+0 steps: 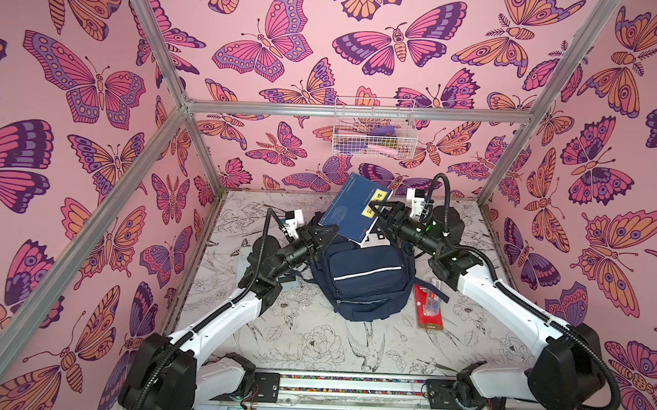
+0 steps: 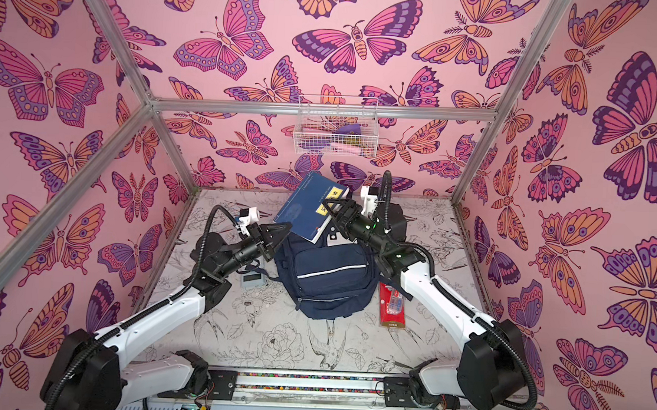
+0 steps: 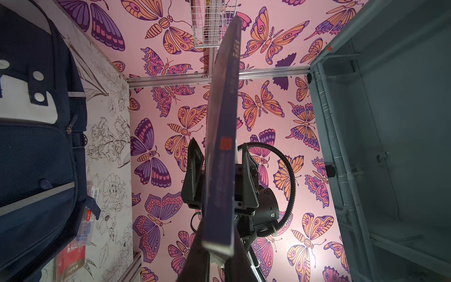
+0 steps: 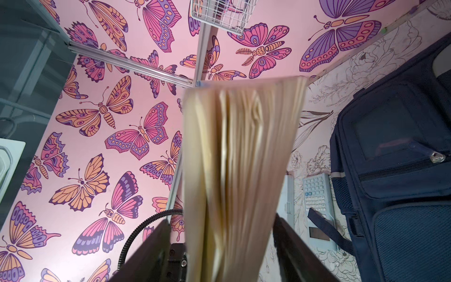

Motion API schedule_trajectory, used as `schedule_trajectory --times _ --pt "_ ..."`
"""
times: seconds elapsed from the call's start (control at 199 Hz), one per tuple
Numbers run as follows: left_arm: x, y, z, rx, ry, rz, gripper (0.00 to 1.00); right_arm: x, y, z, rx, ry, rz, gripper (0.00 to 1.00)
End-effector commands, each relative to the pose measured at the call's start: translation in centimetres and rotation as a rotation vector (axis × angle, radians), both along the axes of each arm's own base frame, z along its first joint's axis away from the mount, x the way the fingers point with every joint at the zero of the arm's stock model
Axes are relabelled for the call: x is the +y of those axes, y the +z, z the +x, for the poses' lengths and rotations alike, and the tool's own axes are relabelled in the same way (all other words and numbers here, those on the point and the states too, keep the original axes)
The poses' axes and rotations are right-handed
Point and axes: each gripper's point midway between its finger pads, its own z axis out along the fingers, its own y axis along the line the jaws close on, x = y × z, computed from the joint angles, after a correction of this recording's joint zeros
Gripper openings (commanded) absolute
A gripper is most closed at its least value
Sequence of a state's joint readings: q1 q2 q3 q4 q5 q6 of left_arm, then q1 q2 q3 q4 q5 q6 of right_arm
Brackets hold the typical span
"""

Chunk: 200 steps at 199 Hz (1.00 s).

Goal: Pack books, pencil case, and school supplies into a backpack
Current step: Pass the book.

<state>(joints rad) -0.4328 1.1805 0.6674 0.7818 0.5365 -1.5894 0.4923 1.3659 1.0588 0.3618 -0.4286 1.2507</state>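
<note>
Aloft, left arm (image 1: 217, 317) raised, jaws clamped on book (image 1: 348, 211) above backpack (image 1: 365, 281), right arm (image 1: 481, 287) opposite, jaws apart around it.

A white wire basket (image 1: 374, 129) hangs on the butterfly wall (image 1: 251, 36), above and beyond the jaws. Below them lies the flower-printed tabletop (image 1: 312, 344). Metal bars (image 1: 266, 108) run along the walls.

The thin navy-blue book carries a yellow label strip with black characters, and its page edges are cream. The large navy-blue fabric backpack (image 1: 361, 281) has white reflective stripes and a white patch. Orange, purple and magenta butterflies cover the pink panel walls (image 1: 94, 85). The white counter (image 1: 312, 340) bears black line drawings of flowers and birds. The flat red packet (image 1: 427, 307) has blue and white print, and the pale blue-grey calculator (image 4: 316, 195) has white keys.
</note>
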Motion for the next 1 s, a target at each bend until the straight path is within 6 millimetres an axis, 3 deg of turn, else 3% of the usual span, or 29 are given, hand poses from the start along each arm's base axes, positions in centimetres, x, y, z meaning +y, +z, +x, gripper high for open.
schedule_trajectory --times 0.0,0.231,0.376,0.396,0.446,0.487,0.592,0.737,0.893,0.998 --pt "-0.3 2.4 -1.3 -0.1 -0.045 -0.052 0.0 0.2 1.5 -0.1 -0.043 0.022 0.034 0.53" --pt "-0.8 1.4 -1.1 -0.083 -0.07 -0.045 0.0 0.1 1.2 -0.1 -0.037 0.022 0.014 0.21" --pt "-1.1 -0.9 -0.7 -0.04 -0.082 0.024 0.0 -0.3 1.0 -0.5 -0.032 0.016 -0.013 0.05" --pt "-1.2 -1.2 -0.6 -0.037 -0.083 0.044 0.07 -0.5 1.0 -0.5 -0.03 0.013 -0.023 0.04" --pt "-1.3 -2.0 -0.6 -0.02 -0.091 0.104 0.37 -1.1 0.3 -0.6 -0.004 -0.001 -0.063 0.01" --pt "-1.4 -2.7 -0.7 -0.015 -0.095 0.187 0.52 -1.8 -0.2 -0.9 0.017 -0.018 -0.107 0.0" --pt "-0.5 -4.8 -1.0 -0.007 -0.066 0.496 0.71 -5.1 -2.5 -1.7 0.103 -0.095 -0.272 0.0" --pt "-0.2 -7.9 -1.3 -0.052 -0.105 0.889 0.79 -11.2 -6.0 -4.7 0.223 -0.203 -0.481 0.0" --pt "-3.9 -12.2 -2.1 -0.138 -0.28 1.172 0.8 -17.2 -9.1 -9.8 0.34 -0.301 -0.625 0.0" --pt "-6.8 -15.0 -2.5 -0.205 -0.389 1.302 0.8 -19.8 -10.8 -13.0 0.409 -0.35 -0.673 0.0"
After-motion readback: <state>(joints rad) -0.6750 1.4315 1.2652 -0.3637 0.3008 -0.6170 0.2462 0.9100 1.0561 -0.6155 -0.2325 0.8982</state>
